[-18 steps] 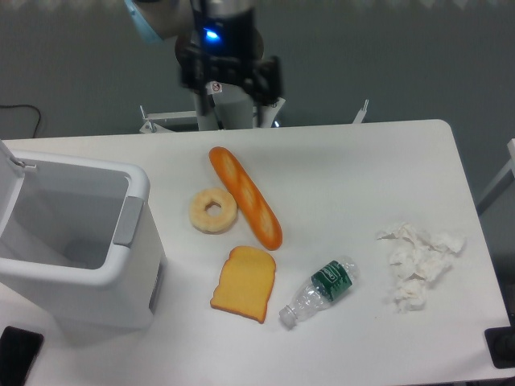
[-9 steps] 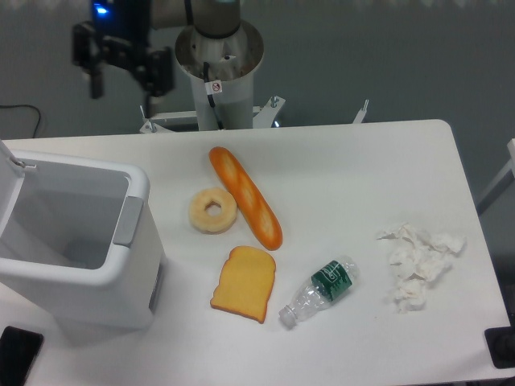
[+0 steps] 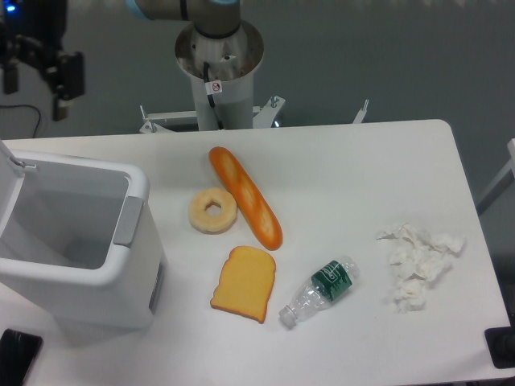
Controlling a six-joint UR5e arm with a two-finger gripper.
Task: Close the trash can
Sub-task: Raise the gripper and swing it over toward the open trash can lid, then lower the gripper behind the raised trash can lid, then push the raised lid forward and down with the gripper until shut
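The trash can [image 3: 96, 293] is a large white boxy bin at the table's left front. It stands open; I look into its empty inside. Its lid [image 3: 10, 189] stands up at the left edge of the view. A grey latch tab [image 3: 127, 221] sits on the right rim. My gripper [image 3: 36, 92] hangs high at the top left, above and behind the bin's back left corner. Its two dark fingers [image 3: 63, 100] are spread apart with nothing between them.
On the white table [image 3: 362, 161] lie a baguette [image 3: 245, 207], a doughnut [image 3: 213, 211], a toast slice [image 3: 244, 283], a plastic bottle [image 3: 320, 289] and crumpled tissues [image 3: 418, 261]. The arm's base column [image 3: 219, 72] stands behind the table. A black object [image 3: 16, 354] lies at the front left corner.
My gripper has swung left along the back, from above the baguette's far end to over the bin's back left side. Nothing on the table has moved.
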